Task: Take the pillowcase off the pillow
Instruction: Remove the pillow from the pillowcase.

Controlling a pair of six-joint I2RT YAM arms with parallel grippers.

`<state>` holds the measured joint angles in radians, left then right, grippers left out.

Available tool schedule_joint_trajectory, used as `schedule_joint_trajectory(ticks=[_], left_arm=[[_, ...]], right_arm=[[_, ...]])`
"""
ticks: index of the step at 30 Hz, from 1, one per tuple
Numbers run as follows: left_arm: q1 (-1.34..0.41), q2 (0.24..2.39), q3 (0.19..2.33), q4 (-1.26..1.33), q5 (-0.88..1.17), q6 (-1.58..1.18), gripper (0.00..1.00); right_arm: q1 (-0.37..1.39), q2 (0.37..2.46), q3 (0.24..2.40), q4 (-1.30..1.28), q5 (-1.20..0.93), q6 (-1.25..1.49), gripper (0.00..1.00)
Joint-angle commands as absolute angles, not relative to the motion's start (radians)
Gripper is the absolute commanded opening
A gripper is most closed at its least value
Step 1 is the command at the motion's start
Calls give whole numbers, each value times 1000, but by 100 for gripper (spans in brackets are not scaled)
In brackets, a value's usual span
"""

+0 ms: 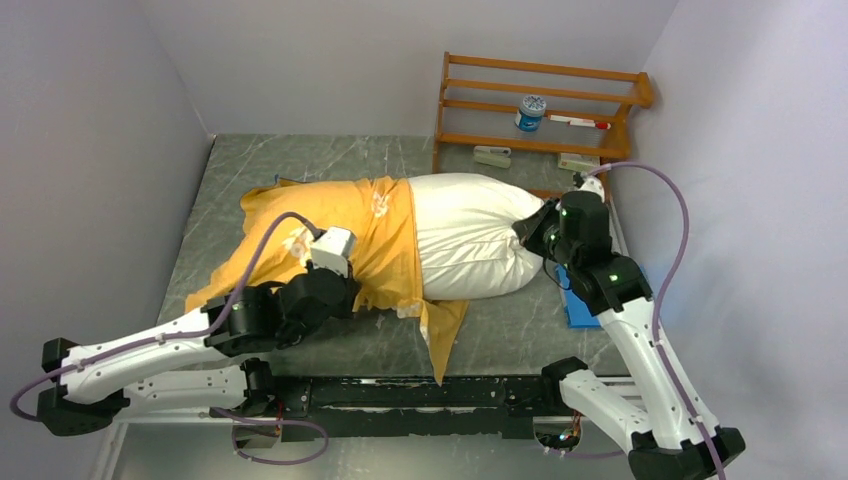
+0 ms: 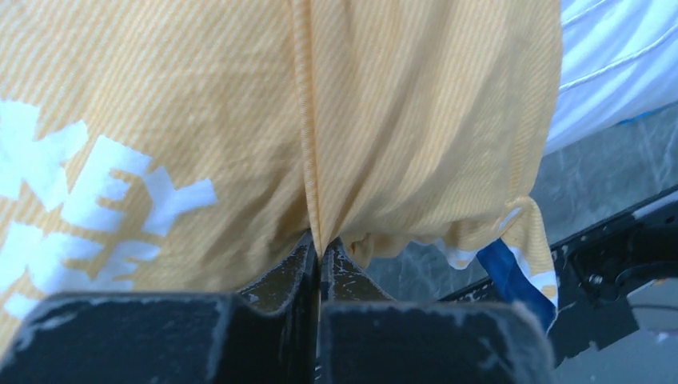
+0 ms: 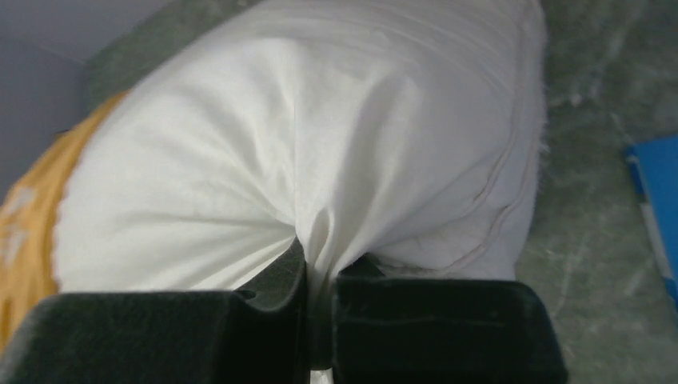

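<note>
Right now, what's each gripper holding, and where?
The left gripper pinches a fold of the pillowcase, yellow-orange face; the right gripper pinches the pillow at its exposed end.

arms [image 1: 150, 345] white, black joints | cables [image 1: 684, 225] purple | wrist LEDs [image 1: 565, 212] green | jaws black, scuffed

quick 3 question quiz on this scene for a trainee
1. True or false: the right gripper is shut on the pillow.
2. What does the left gripper pinch? A pillowcase; B pillow; C nothing.
3. What colour is the pillowcase face turned up?
Key: 1 true; 2 A; 3 yellow-orange.
</note>
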<state>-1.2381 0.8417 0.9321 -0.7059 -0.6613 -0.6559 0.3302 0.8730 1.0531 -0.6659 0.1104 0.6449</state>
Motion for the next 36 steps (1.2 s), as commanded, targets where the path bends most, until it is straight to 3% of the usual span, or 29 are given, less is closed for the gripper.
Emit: schedule_joint_trajectory(ticks=[1, 4, 7, 9, 18, 22, 25, 26, 28, 29, 32, 33, 36], left_arm=[[-1238, 879, 893, -756, -573, -629, 8], [-1238, 855, 870, -735, -540, -632, 54], [-1238, 798, 878, -725, -564, -596, 84], [-1238, 766, 911, -738, -595, -563, 96], [-1238, 788, 1029, -935, -712, -643, 97], [-1237, 865, 1014, -975, -738, -655, 97], [-1234, 897, 917, -848, -716, -596, 97], [-1230, 916, 894, -816, -719, -610, 96], [-1219, 955, 858, -766, -742, -644, 80], [-1212, 971, 846, -735, -751, -656, 67], [-1193, 978, 824, -685, -754, -673, 11], [-1190, 971, 826, -698, -762, -685, 6], [-1187, 935, 860, -854, -840, -789, 5]], right_arm=[[297, 927, 973, -716, 376, 627, 0], [281, 941, 908, -704, 351, 656, 0], [279, 913, 798, -612, 275, 681, 0], [280, 904, 744, -589, 232, 692, 0], [244, 946, 773, -659, 326, 696, 1], [184, 1018, 851, -613, 117, 606, 1], [180, 1048, 855, -592, 11, 613, 1], [180, 1050, 849, -585, -25, 619, 1], [179, 1048, 833, -572, -61, 630, 1], [179, 1044, 827, -570, -65, 631, 1], [178, 1033, 821, -582, -42, 621, 1], [177, 1031, 827, -595, -22, 613, 1], [166, 1033, 843, -641, 100, 601, 1]])
